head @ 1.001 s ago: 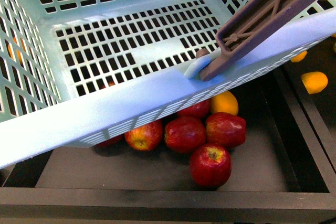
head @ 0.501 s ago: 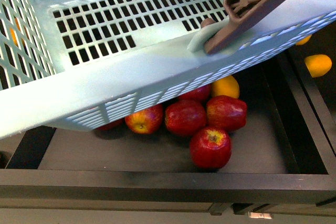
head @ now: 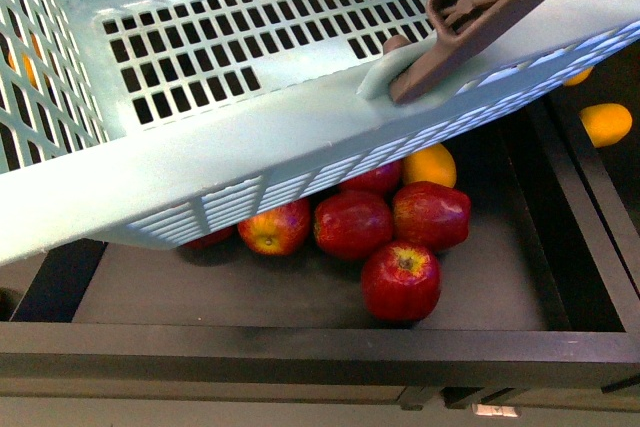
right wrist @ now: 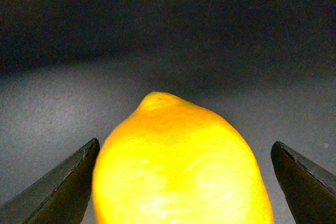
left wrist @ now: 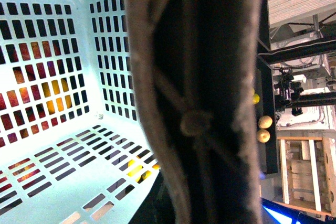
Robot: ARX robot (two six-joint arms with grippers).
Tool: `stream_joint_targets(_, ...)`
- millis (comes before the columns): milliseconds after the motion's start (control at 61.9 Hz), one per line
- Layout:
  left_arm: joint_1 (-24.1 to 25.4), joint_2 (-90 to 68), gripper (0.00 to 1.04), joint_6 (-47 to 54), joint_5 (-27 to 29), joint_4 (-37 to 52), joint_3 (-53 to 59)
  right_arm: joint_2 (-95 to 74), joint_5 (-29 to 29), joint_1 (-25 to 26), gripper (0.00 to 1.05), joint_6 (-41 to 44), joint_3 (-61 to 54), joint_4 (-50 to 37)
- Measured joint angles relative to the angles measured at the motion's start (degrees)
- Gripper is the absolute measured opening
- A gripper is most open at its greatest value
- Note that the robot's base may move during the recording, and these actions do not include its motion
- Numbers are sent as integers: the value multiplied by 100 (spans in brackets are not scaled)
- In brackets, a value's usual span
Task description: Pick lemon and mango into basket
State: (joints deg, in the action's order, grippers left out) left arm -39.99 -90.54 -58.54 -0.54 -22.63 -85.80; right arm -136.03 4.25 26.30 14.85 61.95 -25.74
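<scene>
The light aqua basket (head: 250, 137) hangs tilted, close in front of the front view, above a black tray. It looks empty inside. Its brownish-mauve handle (head: 490, 7) runs to the top right and fills the middle of the left wrist view (left wrist: 194, 124). My left gripper is shut on that handle; its fingers do not show. In the right wrist view the bright yellow lemon (right wrist: 178, 161) lies on a dark grey floor between the spread fingers of my open right gripper (right wrist: 184, 187), nipple end pointing away. I cannot pick out the mango for certain.
Several red apples (head: 400, 282) lie in the black tray (head: 300, 357) under the basket, with a yellow-orange fruit (head: 432, 164) behind them. Two more yellow-orange fruits (head: 606, 123) lie in the compartment to the right, past a black divider (head: 570, 197).
Over the last second the basket has moved up in the front view, showing more of the tray and apples. In the last half second it has barely moved.
</scene>
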Motion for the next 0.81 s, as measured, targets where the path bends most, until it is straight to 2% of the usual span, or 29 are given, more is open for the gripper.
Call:
stream_joint_targets(97,0,0,5,0,2,0,0,-7,-59,20,93,0,59,4)
stream_joint_targets(226,0,0,5,0,-7,0,0,-33,-50,22,75,0,48,39)
stream_joint_targets(323,0,0,5,0,-7,0,0,-35,-66,22,66,-2,28,42)
stream_joint_targets(581,0,0,5,2,4,0,0,260,173,96,65,-254,-291,26)
stream_joint_targets(694,0,0,5,0,2,0,0,822,533,205,65,-507,-686,-83)
stream_joint_targets(807,0,0,5,0,2,0,0,2159,1139,369,65,-791,-1392,-247)
